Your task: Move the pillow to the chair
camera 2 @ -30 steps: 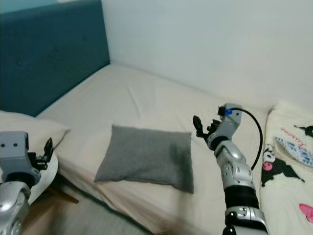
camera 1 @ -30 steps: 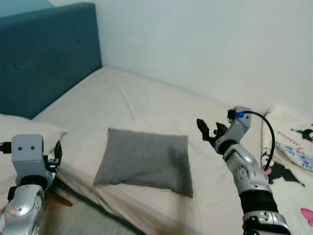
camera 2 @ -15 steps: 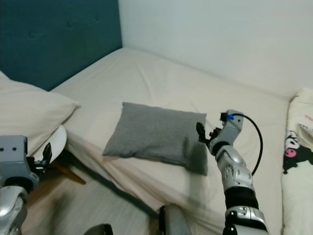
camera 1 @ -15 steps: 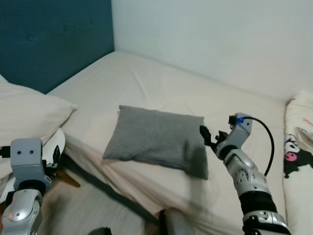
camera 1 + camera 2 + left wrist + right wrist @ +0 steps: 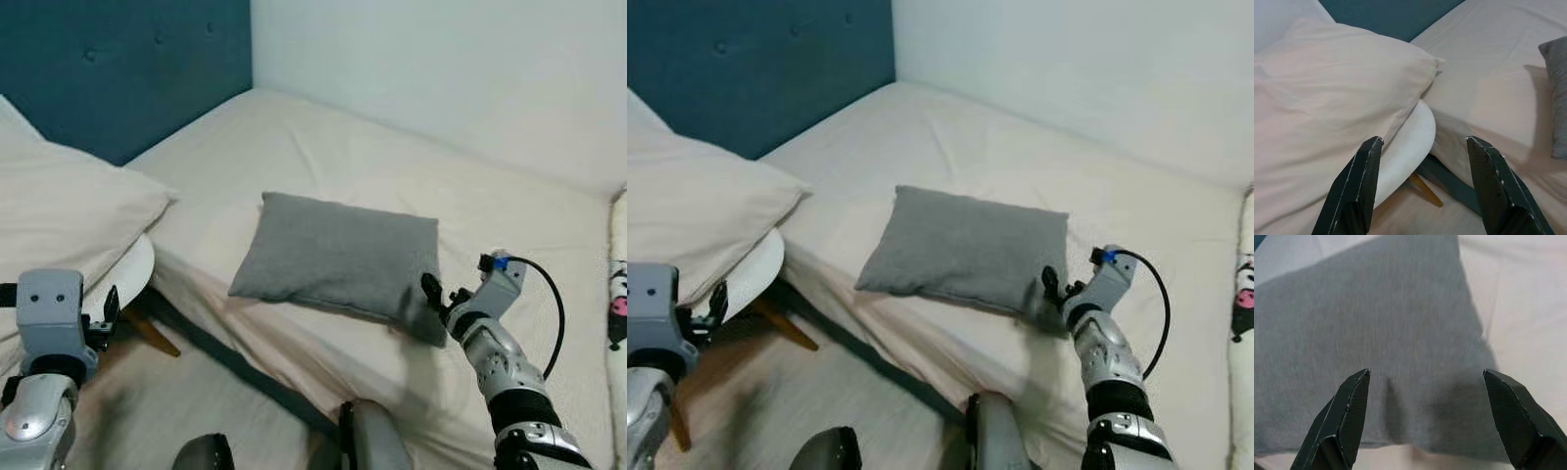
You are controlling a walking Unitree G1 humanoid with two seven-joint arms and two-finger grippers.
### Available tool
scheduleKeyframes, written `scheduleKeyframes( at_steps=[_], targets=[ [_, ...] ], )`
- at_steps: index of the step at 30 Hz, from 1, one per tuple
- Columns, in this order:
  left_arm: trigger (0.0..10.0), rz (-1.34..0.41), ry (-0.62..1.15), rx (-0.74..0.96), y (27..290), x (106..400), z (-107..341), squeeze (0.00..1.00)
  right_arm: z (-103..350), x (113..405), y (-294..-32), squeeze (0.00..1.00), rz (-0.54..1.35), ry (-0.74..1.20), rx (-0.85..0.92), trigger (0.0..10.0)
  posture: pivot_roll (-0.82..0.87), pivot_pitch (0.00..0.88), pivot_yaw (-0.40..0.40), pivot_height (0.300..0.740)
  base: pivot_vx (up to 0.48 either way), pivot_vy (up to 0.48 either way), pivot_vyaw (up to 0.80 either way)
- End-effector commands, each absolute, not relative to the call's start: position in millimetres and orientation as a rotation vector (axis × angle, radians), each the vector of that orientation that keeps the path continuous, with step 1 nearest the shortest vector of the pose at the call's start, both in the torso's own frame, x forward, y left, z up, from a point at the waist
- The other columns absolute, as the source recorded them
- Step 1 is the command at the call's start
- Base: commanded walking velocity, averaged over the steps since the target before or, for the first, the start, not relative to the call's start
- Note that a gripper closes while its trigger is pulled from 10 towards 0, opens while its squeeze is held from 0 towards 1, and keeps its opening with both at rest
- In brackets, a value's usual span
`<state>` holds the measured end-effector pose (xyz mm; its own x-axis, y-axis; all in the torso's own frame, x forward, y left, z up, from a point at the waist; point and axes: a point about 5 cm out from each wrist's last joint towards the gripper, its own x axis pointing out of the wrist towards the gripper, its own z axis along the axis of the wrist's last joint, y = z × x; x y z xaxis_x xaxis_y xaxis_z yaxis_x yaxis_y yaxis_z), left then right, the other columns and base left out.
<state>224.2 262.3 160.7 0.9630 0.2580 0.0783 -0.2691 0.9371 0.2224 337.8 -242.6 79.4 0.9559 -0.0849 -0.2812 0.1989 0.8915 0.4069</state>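
The gray pillow lies flat on the cream bed, in the middle of the left eye frame, its near long edge close to the mattress side. Against the pictures from a second ago it sits higher and further right in the frame, and more of the floor and bed edge shows below it: the camera has come nearer, while the pillow keeps its place on the sheet.

The right gripper is now at the pillow's right-hand lower corner, in the right middle of the frame, where a second ago it hung clear to the right of the pillow, above bare sheet. In the right wrist picture its two black fingers stand wide apart with the gray fabric spread between and beyond them; nothing is gripped.

The left gripper stays low at the lower left of the head view, fingers spread and empty, pointing at a large cream pillow that rests on a white round chair seat beside the bed. The teal headboard fills the upper left.
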Motion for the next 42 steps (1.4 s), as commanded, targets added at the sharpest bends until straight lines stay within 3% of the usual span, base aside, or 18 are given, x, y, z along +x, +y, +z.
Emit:
scheduleKeyframes(
  at_steps=[1,7,21,30,34,42],
  targets=[
    [10.0,0.264,-0.028,0.256,266,219,163,0.00,77,338,-245,0.00,-0.160,0.246,0.473,10.0,0.04,0.155,-0.035,0.540,0.000,0.000,0.00],
    [10.0,0.253,-0.015,0.285,270,210,169,0.00,76,337,-249,0.00,-0.184,0.223,0.490,10.0,0.06,0.194,-0.013,0.540,0.000,0.000,0.00],
    [10.0,0.224,0.040,0.382,284,191,188,0.00,84,320,-305,0.00,-0.368,0.113,0.514,10.0,0.11,0.302,0.063,0.540,0.000,0.000,0.00],
    [10.0,0.213,0.054,0.419,292,189,201,0.00,73,326,-282,0.00,-0.271,0.144,0.671,10.0,0.15,0.334,0.097,0.540,0.000,0.000,0.00],
    [10.0,0.212,0.046,0.446,295,188,212,0.00,90,345,-255,0.00,-0.092,0.050,0.833,10.0,0.17,0.341,0.105,0.540,0.000,0.000,0.00],
    [10.0,0.208,0.054,0.453,294,187,214,0.00,86,351,-241,0.00,-0.087,0.131,0.868,10.0,0.17,0.342,0.104,0.540,0.000,0.000,0.00]
  ],
)
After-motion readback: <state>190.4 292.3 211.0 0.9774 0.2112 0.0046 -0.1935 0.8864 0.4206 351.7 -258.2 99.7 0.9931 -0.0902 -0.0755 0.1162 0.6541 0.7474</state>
